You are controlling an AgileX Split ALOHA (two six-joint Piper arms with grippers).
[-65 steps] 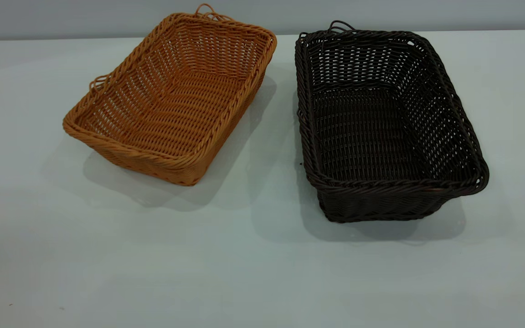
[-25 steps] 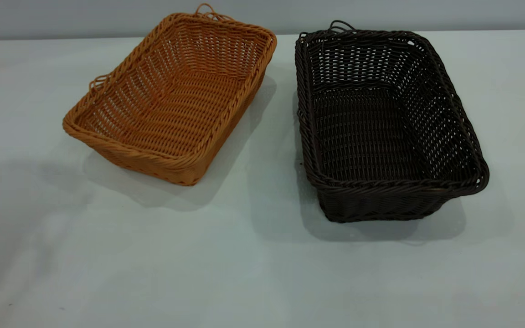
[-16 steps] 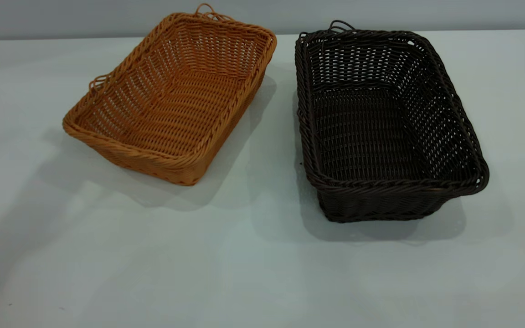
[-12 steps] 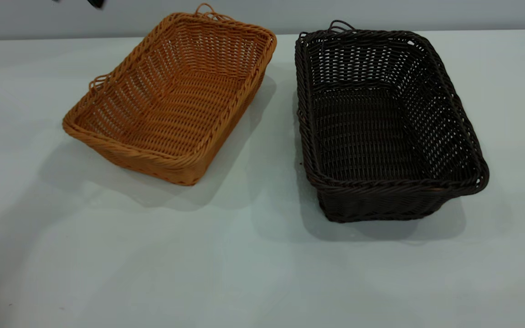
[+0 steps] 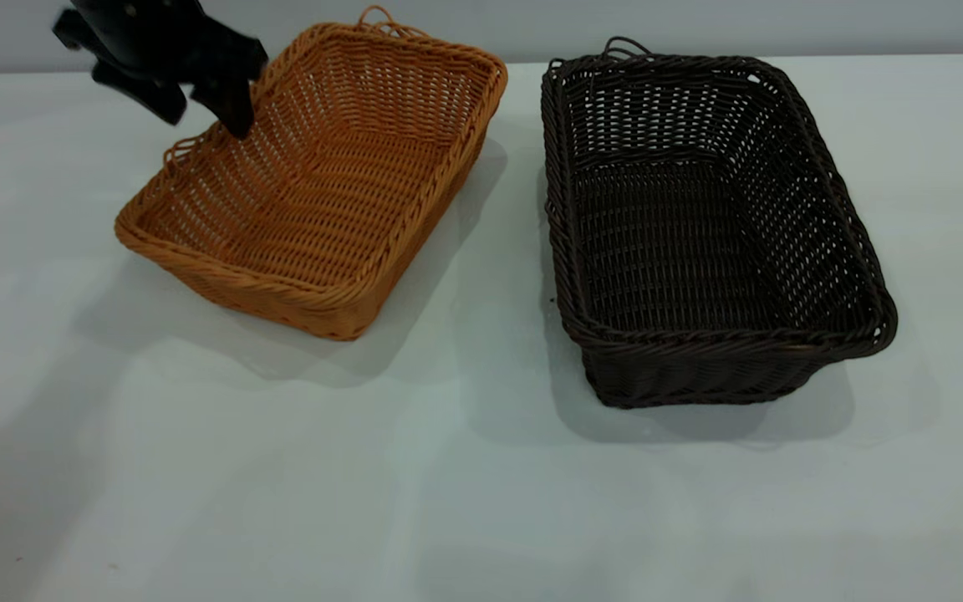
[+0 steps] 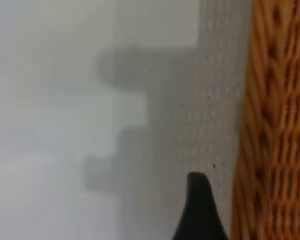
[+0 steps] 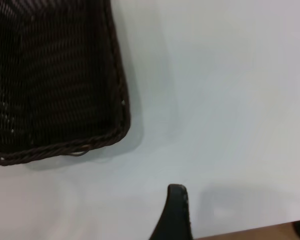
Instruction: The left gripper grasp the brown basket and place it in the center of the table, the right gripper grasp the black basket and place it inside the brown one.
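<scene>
Left gripper point(image 5: 197, 104) arrives above the brown basket's point(image 5: 323, 184) long outer rim, fingers spread, holding nothing.

2 empty baskets sit side by side near the far edge of the tabletop point(image 5: 281, 485), brown toward the far-left corner, the black basket point(image 5: 715, 226) to its right, close but apart. The right gripper point(image 7: 172, 215) hangs off the black basket's corner; I cannot tell how its fingers stand. Risk: a finger landing on the braid, not astride it, could shove or tip the brown basket toward its neighbour.
</scene>
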